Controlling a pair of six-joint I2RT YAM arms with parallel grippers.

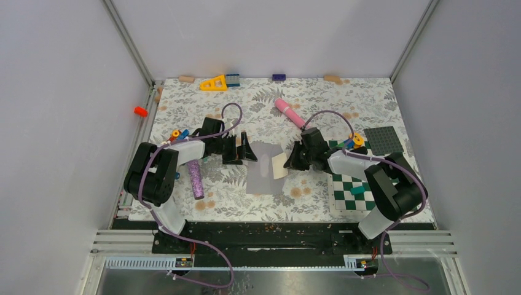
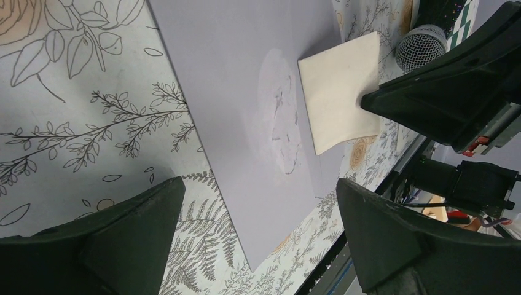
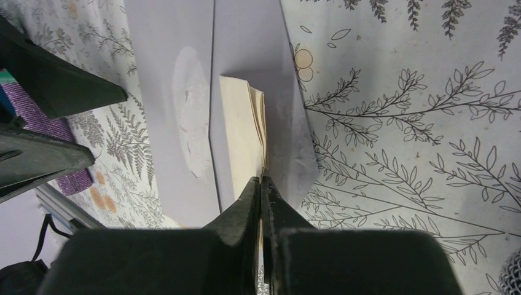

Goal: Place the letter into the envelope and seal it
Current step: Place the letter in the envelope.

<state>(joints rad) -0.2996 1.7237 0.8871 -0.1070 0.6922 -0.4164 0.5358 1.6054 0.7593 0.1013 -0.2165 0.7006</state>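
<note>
I have my left arm folded at the elbow, forearm reaching toward the left edge of the envelope [image 1: 264, 179]. The left gripper [image 1: 248, 149] sits at that edge with its jaws spread wide and nothing between them that they grip. My right arm is bent the same way on the envelope's other side, wrist low by its right edge, and the right gripper [image 3: 261, 184] is pinched tight on the near edge of the folded cream letter [image 3: 242, 132] lying over the envelope.

- The envelope [image 2: 227, 74], under the left gripper [image 2: 259, 184], was smooth matt paper with one scuffed oval patch.
- The letter [image 3: 242, 123], pinched in the right gripper [image 3: 262, 184], was matt cream paper.
</note>
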